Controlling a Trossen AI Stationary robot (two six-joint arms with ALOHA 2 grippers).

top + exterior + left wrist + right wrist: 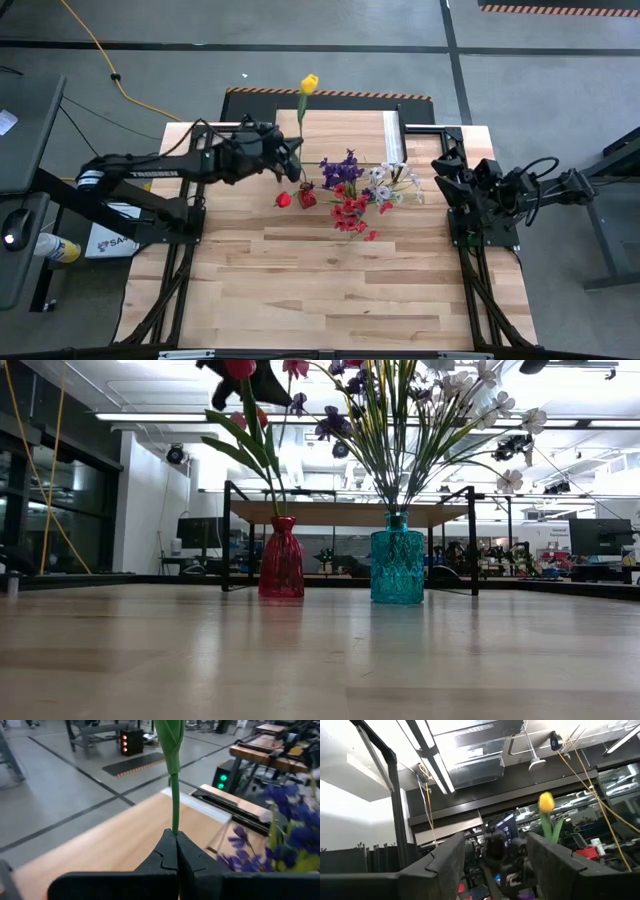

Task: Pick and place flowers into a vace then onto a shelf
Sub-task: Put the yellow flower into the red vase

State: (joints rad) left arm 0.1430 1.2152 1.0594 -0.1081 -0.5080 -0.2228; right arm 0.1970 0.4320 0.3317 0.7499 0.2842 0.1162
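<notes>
Two vases on the tabletop: one red vase (pixel 281 557), one teal vase (pixel 397 557). One yellow tulip (pixel 308 84). Two red tulips (pixel 295 198) over the red vase. One mixed bouquet (pixel 365 190) of purple, white and red sprays. One shelf (pixel 350 514)

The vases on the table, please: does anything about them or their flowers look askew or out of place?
Nothing stands out. The red vase and teal vase stand upright with flowers in them; the left tool holds a yellow tulip by its stem.

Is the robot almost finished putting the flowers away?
Not yet. Flowers already stand in the blue vase and the red vase. The left hand is shut on a yellow tulip by its stem. The right hand waits, open. Both vases sit on the table, not on the shelf.
</notes>
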